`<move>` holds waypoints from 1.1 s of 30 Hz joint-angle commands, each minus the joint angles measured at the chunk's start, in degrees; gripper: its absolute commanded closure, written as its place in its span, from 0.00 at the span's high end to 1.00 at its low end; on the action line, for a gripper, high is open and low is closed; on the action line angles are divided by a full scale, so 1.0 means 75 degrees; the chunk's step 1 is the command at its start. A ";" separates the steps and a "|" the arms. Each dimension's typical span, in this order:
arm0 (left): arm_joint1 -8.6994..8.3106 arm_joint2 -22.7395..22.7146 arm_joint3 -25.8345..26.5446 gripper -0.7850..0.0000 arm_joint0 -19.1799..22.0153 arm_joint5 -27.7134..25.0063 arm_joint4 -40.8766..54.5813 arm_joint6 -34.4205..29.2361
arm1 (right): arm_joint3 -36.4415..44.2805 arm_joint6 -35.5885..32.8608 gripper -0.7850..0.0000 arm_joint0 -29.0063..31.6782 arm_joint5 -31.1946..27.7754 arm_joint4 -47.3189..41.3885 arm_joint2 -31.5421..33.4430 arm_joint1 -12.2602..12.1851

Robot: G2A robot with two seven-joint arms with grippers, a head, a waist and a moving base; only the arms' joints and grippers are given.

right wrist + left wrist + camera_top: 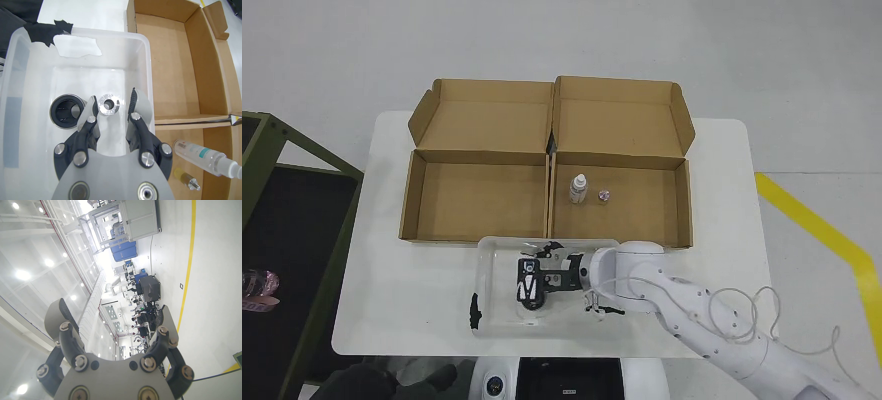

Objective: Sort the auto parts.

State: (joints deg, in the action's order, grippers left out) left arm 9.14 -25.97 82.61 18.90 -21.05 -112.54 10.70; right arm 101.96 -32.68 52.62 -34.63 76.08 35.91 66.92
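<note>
A clear plastic bin (504, 243) stands at the table's front. In the right wrist view its floor holds a short silver metal bushing (109, 104) and a black-lined cylindrical bearing (65, 111). My right gripper (114, 103) is above the bin (113, 34), open, with one finger on each side of the bushing and the bearing just outside one finger. From above, the right gripper (530, 284) is over mid-bin. My left gripper (113, 311) is open, holds nothing and points out at the room.
Two open cardboard boxes sit behind the bin. The right box (682, 205) holds a small spray bottle (579, 188) and a small metal part (605, 195). The left box (412, 205) has a bare floor. Black tape (474, 312) marks the bin's left wall.
</note>
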 commanded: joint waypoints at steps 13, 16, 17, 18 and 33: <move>0.0000 0.0000 0.0000 1.00 0.0000 0.0000 0.0000 0.0000 | -0.0603 -0.0058 0.41 -0.0179 -0.0131 -0.0062 -0.0188 0.0219; 0.0000 0.0000 0.0000 1.00 0.0000 0.0000 0.0000 0.0000 | -0.0737 -0.0069 0.42 -0.0249 -0.0165 -0.0097 -0.0252 0.0283; 0.0000 0.0000 0.0000 1.00 0.0000 0.0000 0.0000 0.0000 | -0.0775 -0.0068 0.42 -0.0274 -0.0169 -0.0102 -0.0272 0.0304; 0.0000 0.0000 0.0000 1.00 0.0000 0.0000 0.0000 0.0000 | -0.0825 -0.0079 0.42 -0.0296 -0.0183 -0.0107 -0.0298 0.0326; 0.0000 0.0000 0.0000 1.00 0.0000 0.0000 0.0000 0.0000 | -0.1427 -0.0102 0.40 -0.0530 -0.0264 -0.0189 -0.0592 0.0632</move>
State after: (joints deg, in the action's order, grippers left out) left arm 9.14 -25.97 82.61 18.90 -21.05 -112.54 10.70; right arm 91.38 -33.44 48.68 -36.59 74.67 31.52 71.57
